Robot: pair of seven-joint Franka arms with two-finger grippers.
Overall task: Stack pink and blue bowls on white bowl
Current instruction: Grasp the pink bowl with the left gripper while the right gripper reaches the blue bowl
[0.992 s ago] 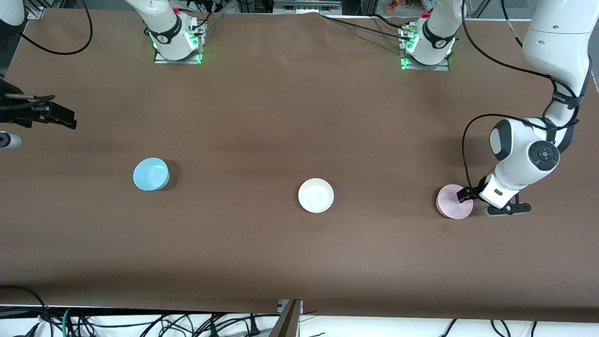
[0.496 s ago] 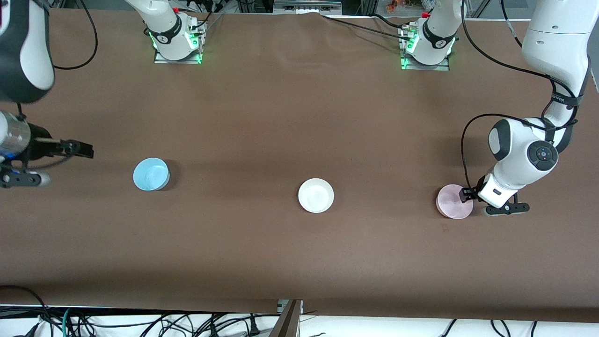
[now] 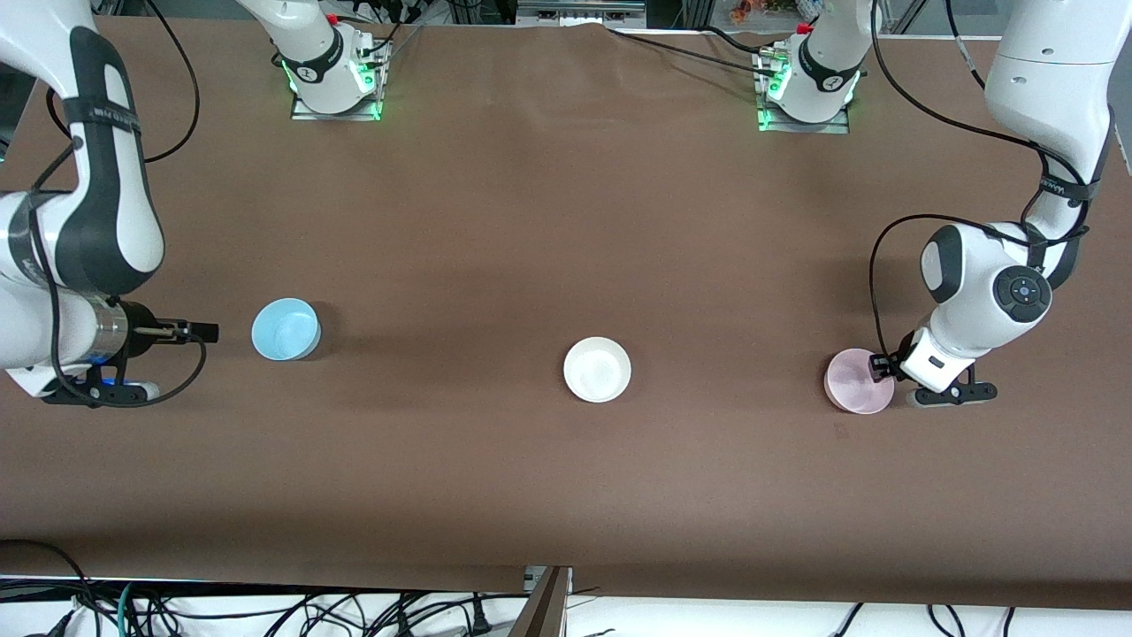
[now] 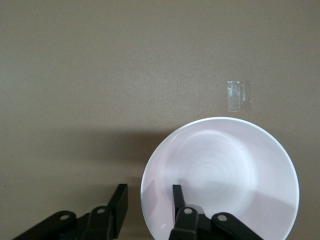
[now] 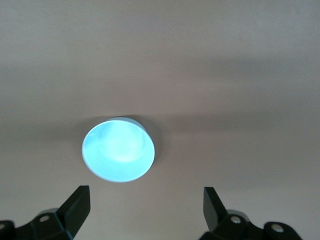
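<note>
I find all three bowls upright, mouths up. The left gripper straddles the pink bowl rim, jaws parted, at the left arm's end. The left wrist view alone shows tape nearby. The right gripper, spread wide, hangs beside the blue bowl. The white bowl sits between them.

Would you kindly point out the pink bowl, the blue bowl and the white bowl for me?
pink bowl [image 3: 852, 387]: front view, on its inner floor.
blue bowl [image 3: 284, 328]: front view, on its inner floor.
white bowl [image 3: 597, 369]: front view, on its inner floor.
</note>
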